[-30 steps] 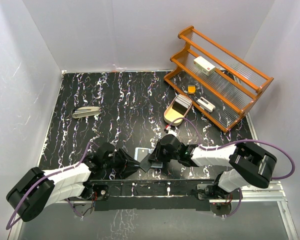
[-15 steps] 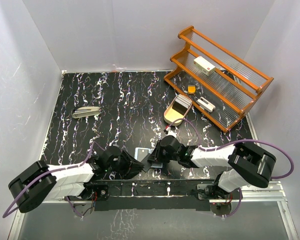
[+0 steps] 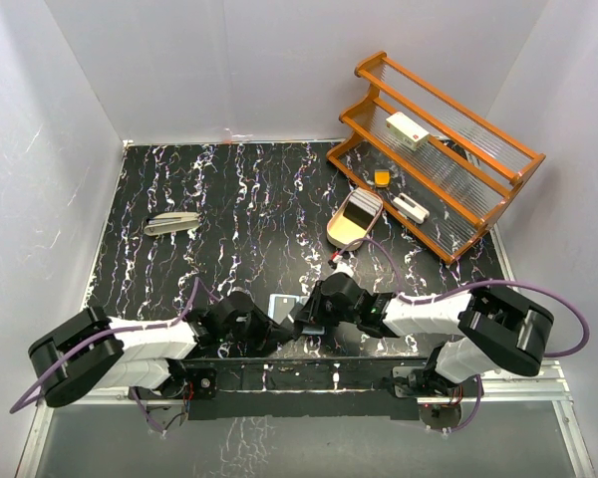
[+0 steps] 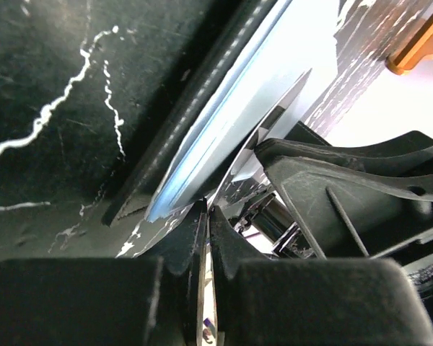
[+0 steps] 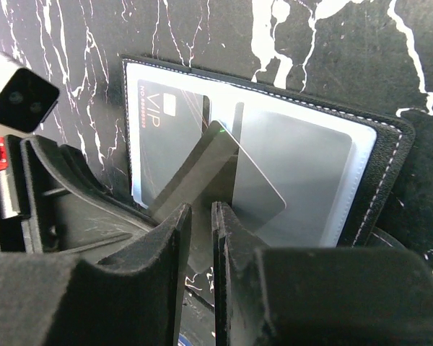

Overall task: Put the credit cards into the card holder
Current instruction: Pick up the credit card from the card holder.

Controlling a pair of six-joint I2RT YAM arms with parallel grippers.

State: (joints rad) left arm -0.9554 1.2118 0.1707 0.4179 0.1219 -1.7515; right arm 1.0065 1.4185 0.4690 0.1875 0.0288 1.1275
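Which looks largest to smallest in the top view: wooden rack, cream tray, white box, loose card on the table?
1. wooden rack
2. cream tray
3. white box
4. loose card; its edge may be hidden and the box sits raised, so 3 and 4 are unsure.

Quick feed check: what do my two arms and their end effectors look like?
The left arm and right arm both have white link shells between bulky black joint housings. A purple cable loops along each. The left end effector and right end effector are matte black, each with two flat, blade-like fingers. No markings are visible.
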